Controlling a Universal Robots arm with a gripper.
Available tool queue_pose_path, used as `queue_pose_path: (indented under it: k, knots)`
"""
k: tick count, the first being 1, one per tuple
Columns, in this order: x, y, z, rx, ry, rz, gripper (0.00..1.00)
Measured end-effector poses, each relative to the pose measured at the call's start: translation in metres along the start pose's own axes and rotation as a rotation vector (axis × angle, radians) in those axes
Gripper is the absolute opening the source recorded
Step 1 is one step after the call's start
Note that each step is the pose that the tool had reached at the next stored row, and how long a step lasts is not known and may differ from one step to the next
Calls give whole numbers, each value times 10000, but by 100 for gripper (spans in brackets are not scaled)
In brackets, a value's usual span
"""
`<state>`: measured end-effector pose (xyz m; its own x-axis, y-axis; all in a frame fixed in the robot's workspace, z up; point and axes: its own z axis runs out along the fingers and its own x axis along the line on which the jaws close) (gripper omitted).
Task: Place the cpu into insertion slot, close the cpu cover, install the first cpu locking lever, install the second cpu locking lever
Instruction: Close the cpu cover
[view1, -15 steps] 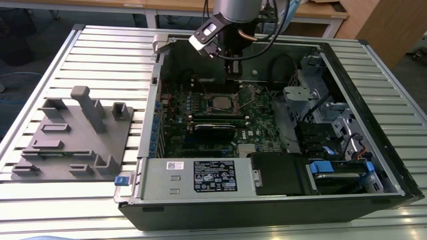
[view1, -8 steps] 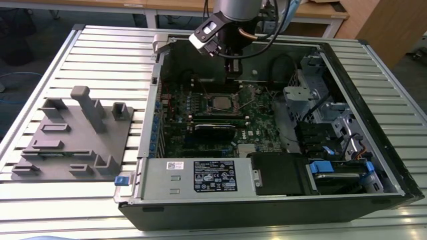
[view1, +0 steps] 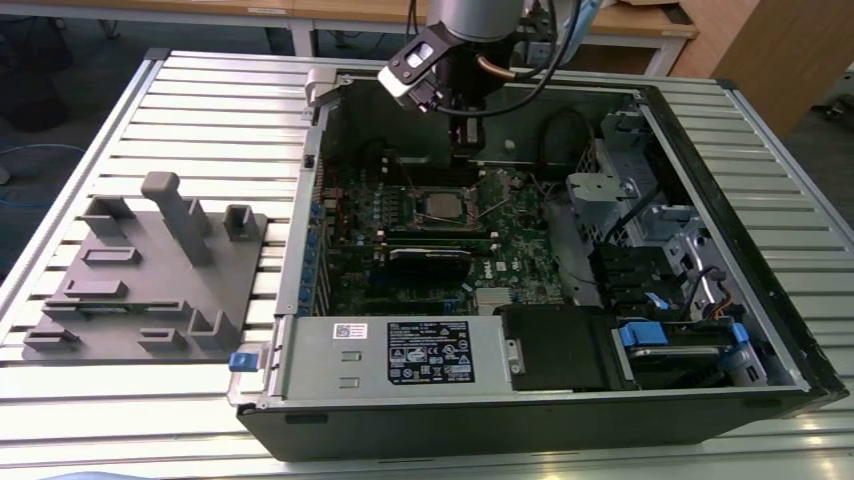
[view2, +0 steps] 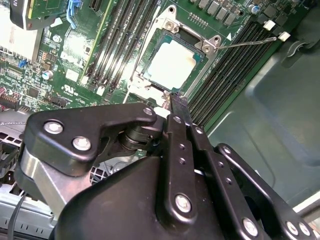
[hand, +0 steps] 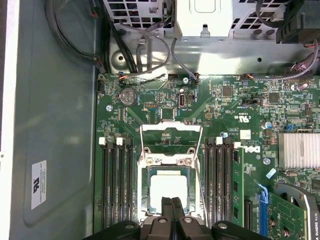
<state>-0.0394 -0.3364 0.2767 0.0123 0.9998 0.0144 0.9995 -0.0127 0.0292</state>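
Note:
The cpu (hand: 170, 189) lies flat in the insertion slot (hand: 145, 200) on the green motherboard, its pale metal top uncovered, and the cpu cover (hand: 170, 161) stands open, hinged back beyond the socket. Both appear again in the second wrist view: cpu (view2: 172, 62), cover (view2: 194, 41). One thin wire locking lever (view2: 247, 42) sticks out sideways, unlatched, and a U-shaped wire lever (hand: 171, 127) lies back beyond the socket. My gripper (hand: 171, 204) hangs above the socket's near edge, its two black fingers pressed together with nothing between them. In the exterior view the gripper (view1: 461, 145) is above the socket (view1: 447, 205).
Black memory slots (hand: 116, 185) flank the socket on both sides. A silver heatsink (hand: 301, 150) and a blue-tabbed card slot (hand: 263, 210) are nearby. The case walls (view1: 320, 130) ring the board. A power supply box (view1: 387, 355) and a grey fixture plate (view1: 140, 280) lie toward the exterior view's left.

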Motion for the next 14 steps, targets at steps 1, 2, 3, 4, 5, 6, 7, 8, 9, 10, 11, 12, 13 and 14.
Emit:
queue_pose_path:
  k: [1, 2, 3, 4, 5, 6, 7, 8, 9, 10, 11, 12, 13, 14]
  knots:
    - [0, 0, -6, 1, -3, 0, 10]
    - [0, 1, -9, -1, 0, 0, 10]
    - [0, 1, -14, -2, 2, 0, 10]
    - [1, 1, -15, -2, 4, 0, 10]
    - [1, 18, -16, -1, 2, -2, 10]
    - [1, 51, -14, -2, 3, 1, 10]
    - [1, 66, -14, -2, 2, 0, 10]
    - [1, 80, -13, -2, 3, 0, 10]
    - [1, 93, -13, -1, 3, 0, 10]
    - [2, 105, -12, -2, 3, 0, 10]
    - [2, 117, -12, -1, 3, -1, 10]
    - [2, 128, -11, -2, 3, -1, 10]
    - [2, 137, -11, -2, 3, -1, 10]
    - [2, 145, -10, -2, 3, -1, 10]
